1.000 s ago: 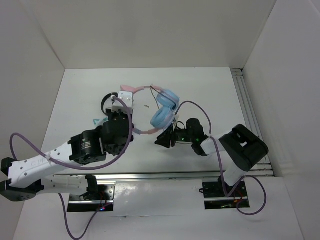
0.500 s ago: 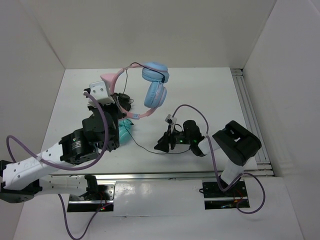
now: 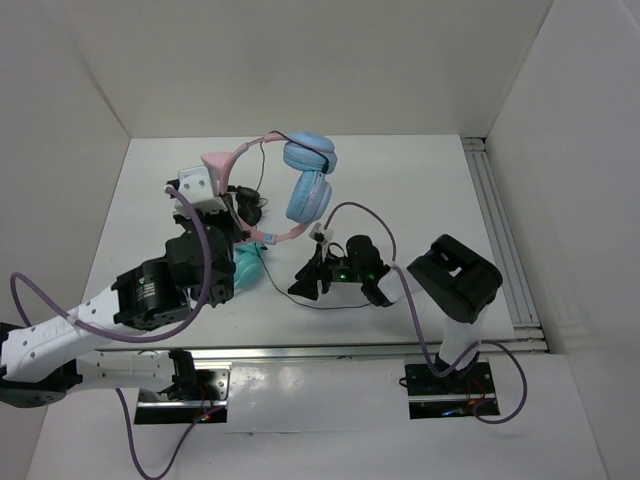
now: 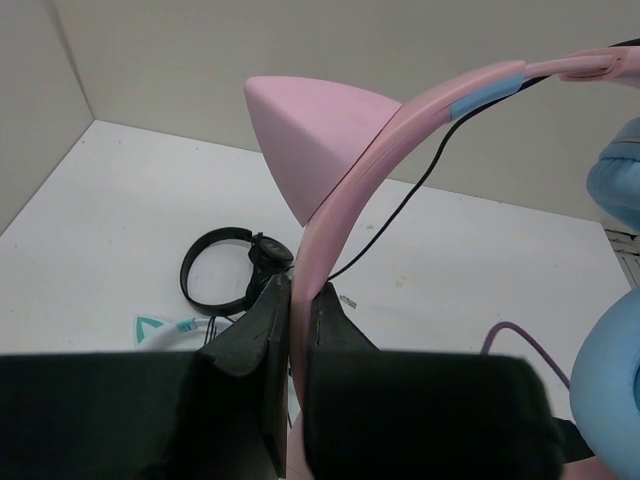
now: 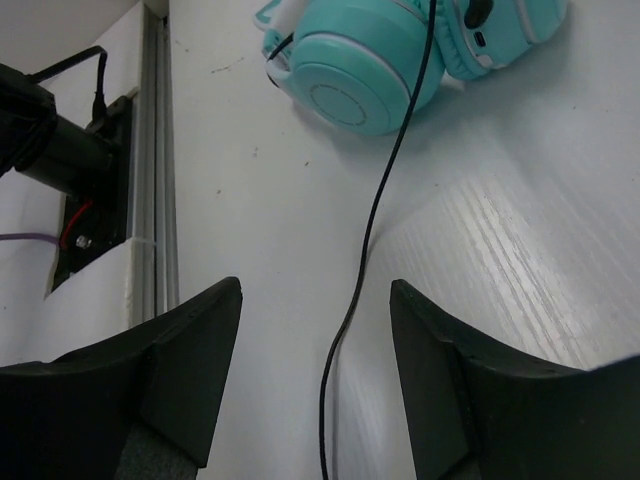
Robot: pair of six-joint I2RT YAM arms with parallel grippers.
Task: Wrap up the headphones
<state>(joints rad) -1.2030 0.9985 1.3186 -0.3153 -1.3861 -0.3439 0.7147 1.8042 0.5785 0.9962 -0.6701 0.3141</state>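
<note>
The headphones (image 3: 306,196), with a pink cat-ear headband (image 4: 345,130) and light blue cups, hang above the table. My left gripper (image 3: 228,200) is shut on the headband, and its fingers (image 4: 325,315) pinch the pink band just below one cat ear. A thin black cable (image 5: 375,230) runs from them down across the table. My right gripper (image 3: 305,285) sits low over the table, open. The cable lies loose between its fingers (image 5: 200,330), touching neither.
Teal cat-ear headphones (image 5: 370,60) lie on the table just beyond my right gripper, under my left arm (image 3: 245,265). Small black headphones (image 4: 225,275) lie at the back left. An aluminium rail (image 3: 500,230) runs along the table's right edge. White walls enclose three sides.
My left gripper has lifted the headphones higher and to the back left. My right gripper has opened wider and moved left over the cable.
</note>
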